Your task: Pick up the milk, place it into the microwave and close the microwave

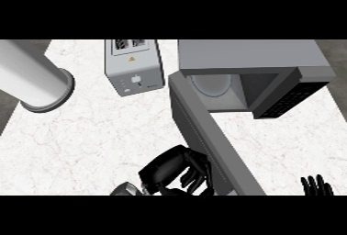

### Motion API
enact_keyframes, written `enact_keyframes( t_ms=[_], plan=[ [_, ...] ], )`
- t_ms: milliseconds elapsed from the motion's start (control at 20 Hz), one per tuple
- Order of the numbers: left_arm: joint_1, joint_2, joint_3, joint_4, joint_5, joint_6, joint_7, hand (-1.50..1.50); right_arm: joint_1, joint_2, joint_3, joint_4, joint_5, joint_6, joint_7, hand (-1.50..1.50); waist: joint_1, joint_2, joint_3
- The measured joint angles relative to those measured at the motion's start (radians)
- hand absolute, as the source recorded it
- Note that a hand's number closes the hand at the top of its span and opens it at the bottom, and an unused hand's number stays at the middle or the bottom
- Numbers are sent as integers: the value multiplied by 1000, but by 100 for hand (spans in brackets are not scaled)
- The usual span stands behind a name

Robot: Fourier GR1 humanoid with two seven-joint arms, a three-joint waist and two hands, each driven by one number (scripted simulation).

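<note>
Marble counter (88, 137) with microwave (251, 53), door (203, 128) open; milk not in view, likely a light, stiff carton best taken round its sides; left hand (173, 172) fingers curled beside door, right hand (316, 186) resting lower right, fingers straight, apart.

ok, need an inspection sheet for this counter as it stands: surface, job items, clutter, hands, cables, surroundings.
Surface: white marbled counter.
Job's things: microwave at the rear right, its door standing open toward the robot, turntable visible inside; milk not seen in this view.
Clutter: toaster left of the microwave; large pale cylinder at the left edge, identity unclear.
Hands: left hand close beside the door's left side near its free end, contact unclear; right hand open, resting at the lower right edge.
Cables: nothing seen.
Surroundings: dark floor past the counter's edges.
</note>
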Motion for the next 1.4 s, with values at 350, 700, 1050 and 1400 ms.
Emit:
enact_keyframes(
  t_ms=[350, 700, 1050, 1400],
  plan=[
    [-172, 1, -200, 164, 146, 272, 23, 150, 54, -22, 55, -166, -37, 38, 31, -150, -34, 2, -2],
    [-321, 8, -276, 288, 331, 486, -4, -150, 79, -52, 94, -318, -82, 66, 85, -150, -92, 12, -4],
    [-413, 3, -286, 372, 496, 614, -104, -150, 89, -93, 108, -416, -124, 95, 134, -150, -151, 29, -4],
    [-519, 1, -216, 466, 617, 726, -174, 150, 110, -131, 125, -487, -170, 133, 178, -150, -201, 43, -4]
  ],
)
